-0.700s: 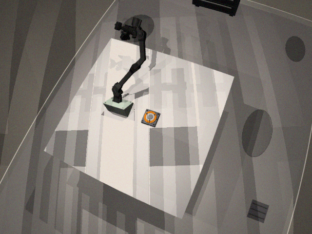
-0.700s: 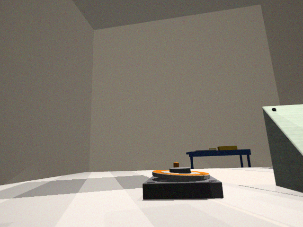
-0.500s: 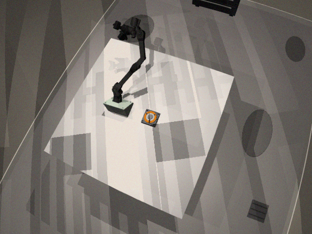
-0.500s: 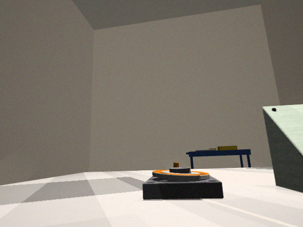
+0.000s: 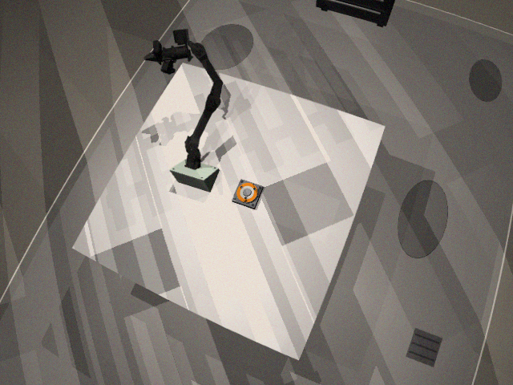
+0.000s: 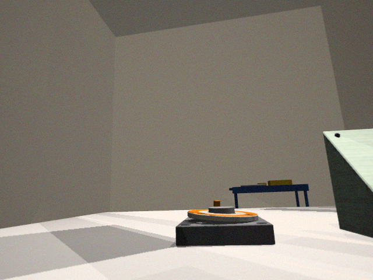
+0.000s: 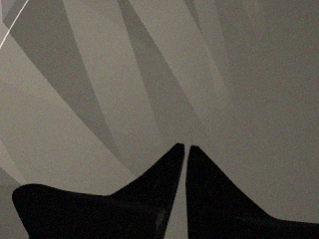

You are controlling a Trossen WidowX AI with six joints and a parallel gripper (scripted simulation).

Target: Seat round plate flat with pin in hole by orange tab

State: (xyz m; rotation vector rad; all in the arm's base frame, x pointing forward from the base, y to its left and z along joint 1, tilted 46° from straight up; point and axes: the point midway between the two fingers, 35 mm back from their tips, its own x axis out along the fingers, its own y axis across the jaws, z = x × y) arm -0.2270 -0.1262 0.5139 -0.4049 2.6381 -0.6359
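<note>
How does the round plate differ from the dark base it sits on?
The round plate is a thin disc with an orange ring on top; the base is a thicker, square, dark block. The plate is narrower than the base, whose corners stick out past its rim. The plate sits slightly tilted, its left side higher, while the base lies flat on the table. Both share one centre, around the grey post, and nothing of the robot touches either.
</note>
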